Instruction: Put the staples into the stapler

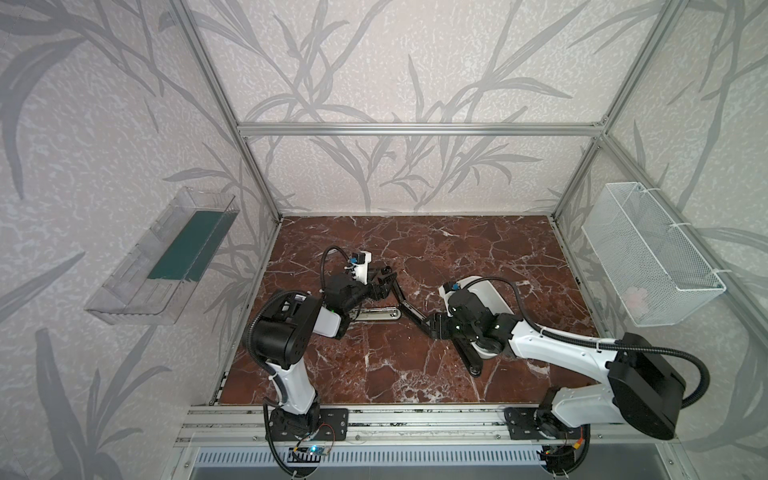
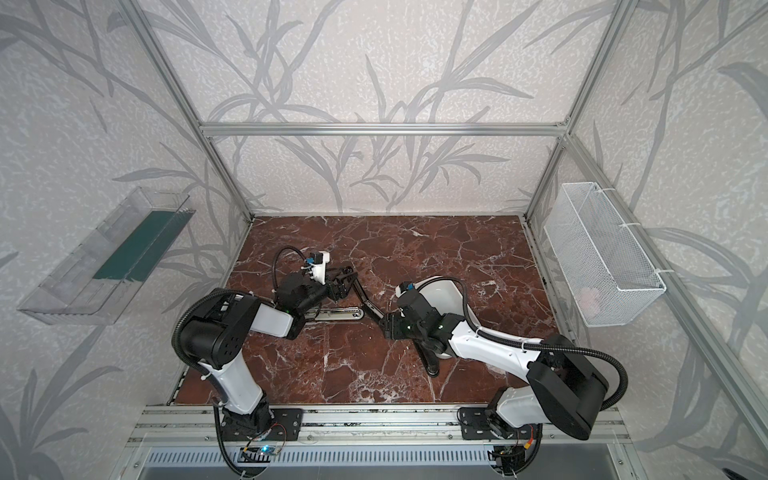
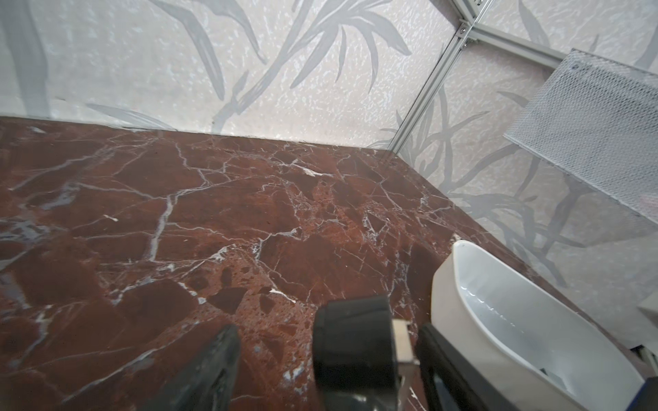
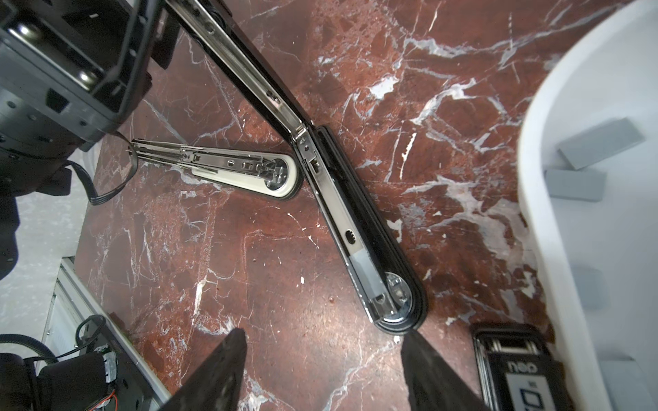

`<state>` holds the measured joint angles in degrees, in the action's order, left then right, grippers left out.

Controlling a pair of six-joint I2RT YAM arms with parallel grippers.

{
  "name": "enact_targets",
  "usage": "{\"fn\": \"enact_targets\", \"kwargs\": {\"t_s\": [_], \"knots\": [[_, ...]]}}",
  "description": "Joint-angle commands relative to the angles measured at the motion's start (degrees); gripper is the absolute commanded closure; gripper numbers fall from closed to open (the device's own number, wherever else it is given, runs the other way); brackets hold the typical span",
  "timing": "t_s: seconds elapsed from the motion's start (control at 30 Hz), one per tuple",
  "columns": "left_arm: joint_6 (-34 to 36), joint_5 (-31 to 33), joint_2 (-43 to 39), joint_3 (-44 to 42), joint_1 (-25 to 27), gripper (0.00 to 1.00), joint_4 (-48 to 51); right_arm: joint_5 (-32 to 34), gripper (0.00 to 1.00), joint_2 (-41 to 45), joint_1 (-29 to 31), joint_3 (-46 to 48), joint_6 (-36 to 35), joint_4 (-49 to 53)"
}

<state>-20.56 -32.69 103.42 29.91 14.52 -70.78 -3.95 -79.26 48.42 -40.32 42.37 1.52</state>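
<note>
A black stapler [image 4: 359, 227] lies opened on the marble, and a grey strip of staples [image 4: 366, 270] sits in its chrome channel. Its lid [image 4: 231, 53] rises toward my left gripper [image 1: 384, 276]. In the left wrist view the lid's black end [image 3: 356, 341] stands between the open fingers, close to one finger [image 3: 448, 373], with a gap to the other. More staples [image 4: 601, 142] lie in a white dish [image 1: 486, 291]. My right gripper [image 4: 324, 373] is open over bare marble, with the stapler's rounded end just past one fingertip.
A second opened stapler with a white base [image 4: 249, 170] lies beside the black one. A third black stapler [image 4: 516, 370] rests by the dish. A wire basket [image 1: 648, 257] hangs on the right wall. On the left wall is a clear bin [image 1: 162, 257].
</note>
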Motion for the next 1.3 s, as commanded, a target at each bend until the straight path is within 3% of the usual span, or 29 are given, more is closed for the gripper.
{"fn": "enact_targets", "kwargs": {"t_s": [0.0,0.2,0.3,0.53,0.67,1.0,1.27], "knots": [[-2.7,-4.3,1.5,1.4,0.1,0.32,-6.7,1.0,0.30,-1.2,0.3,-1.0,1.3,-0.8],[-3.3,-5.4,2.1,0.7,0.8,0.47,-10.2,2.7,0.30,-0.7,0.1,-0.3,2.4,-0.1],[-1.9,-5.7,1.7,0.5,1.7,0.59,-10.2,2.7,0.30,-0.2,-0.1,0.8,3.1,-0.7],[0.6,-4.5,1.3,-0.2,4.0,0.64,-10.1,3.2,0.31,1.4,-0.2,2.4,3.5,-0.8],[3.4,-3.5,-0.4,-0.9,5.1,0.72,-8.0,3.8,0.31,1.9,-0.3,3.0,3.5,-0.8],[20.1,6.8,-11.3,-1.6,13.1,0.73,12.3,4.2,0.30,3.0,-0.6,3.9,3.1,-0.2],[23.8,9.2,-14.4,-1.0,16.6,0.73,17.6,4.3,0.30,3.5,-0.6,4.5,3.1,0.0]]}}
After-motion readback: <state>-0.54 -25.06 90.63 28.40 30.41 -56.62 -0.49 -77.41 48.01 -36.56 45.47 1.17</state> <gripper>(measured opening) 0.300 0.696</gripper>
